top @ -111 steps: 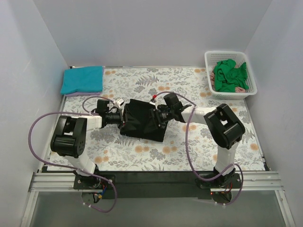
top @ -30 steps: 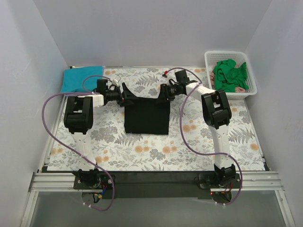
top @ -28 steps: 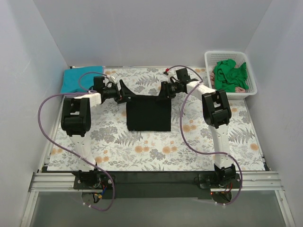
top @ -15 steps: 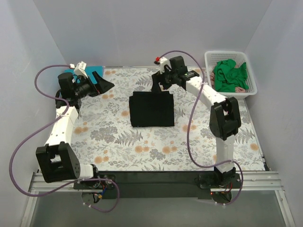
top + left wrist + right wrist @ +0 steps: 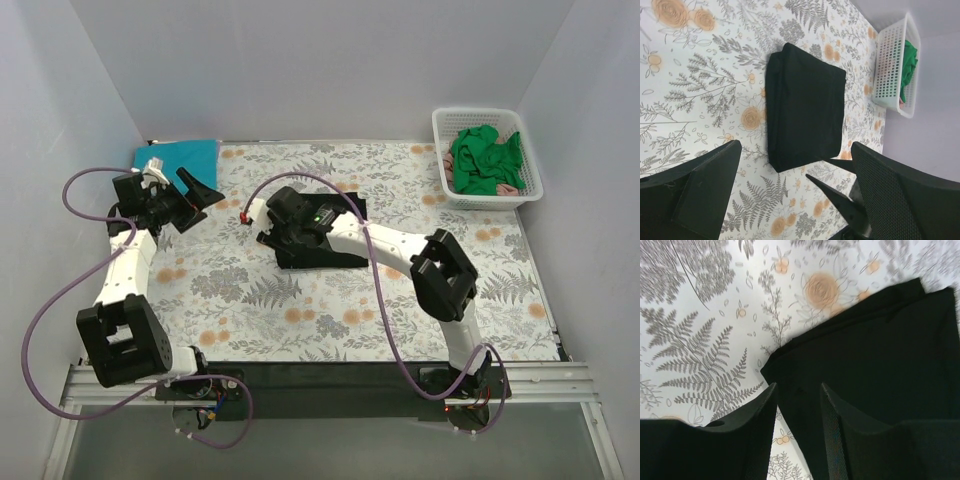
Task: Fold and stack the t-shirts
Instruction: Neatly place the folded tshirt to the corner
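A black t-shirt (image 5: pixel 330 248), folded into a rectangle, lies flat on the middle of the table; it also shows in the left wrist view (image 5: pixel 805 117). My right gripper (image 5: pixel 270 236) hovers above its left edge, jaws partly apart, with the shirt's edge (image 5: pixel 880 365) below them (image 5: pixel 799 405). My left gripper (image 5: pixel 200 200) is open, empty and raised at the far left (image 5: pixel 795 200). A folded teal t-shirt (image 5: pixel 190 155) lies at the back left, partly behind the left arm. Green t-shirts (image 5: pixel 482 160) are bunched in the basket.
The white lattice basket (image 5: pixel 523 178) stands at the back right, also in the left wrist view (image 5: pixel 890 65). The floral fern-print cover (image 5: pixel 300 320) spans the table. White walls enclose left, back and right. The right arm stretches across the table's middle.
The black shirt was folded and laid flat, then both grippers let go. The left arm drew back and up to the left. The right gripper swung from the shirt's back edge to its left edge.
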Motion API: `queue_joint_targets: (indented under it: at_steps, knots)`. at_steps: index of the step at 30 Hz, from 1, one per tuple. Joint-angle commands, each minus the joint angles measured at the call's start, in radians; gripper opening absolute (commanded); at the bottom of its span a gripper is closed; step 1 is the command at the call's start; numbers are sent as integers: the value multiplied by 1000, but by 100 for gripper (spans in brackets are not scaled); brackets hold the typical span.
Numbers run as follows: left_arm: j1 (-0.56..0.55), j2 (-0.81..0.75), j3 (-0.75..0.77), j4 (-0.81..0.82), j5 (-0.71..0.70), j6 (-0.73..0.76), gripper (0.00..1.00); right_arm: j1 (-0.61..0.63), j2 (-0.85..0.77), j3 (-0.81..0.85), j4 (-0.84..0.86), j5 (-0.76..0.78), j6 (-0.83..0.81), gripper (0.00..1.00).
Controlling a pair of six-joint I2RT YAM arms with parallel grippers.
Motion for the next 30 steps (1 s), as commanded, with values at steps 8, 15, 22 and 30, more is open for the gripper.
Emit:
queue_joint_targets:
  at_steps: [8, 15, 22, 30]
  knots:
    - [18, 60, 21, -61, 3, -12, 94, 62, 123, 21, -22, 103, -15, 47]
    - [16, 66, -5, -38, -5, -38, 94, 64, 165, 3, -21, 79, -8, 48]
    - [18, 108, -25, -24, 9, -71, 94, 61, 229, -10, -18, 100, -26, 41]
    - [10, 134, -138, 37, 47, -207, 92, 36, 159, -11, -16, 30, -29, 1]
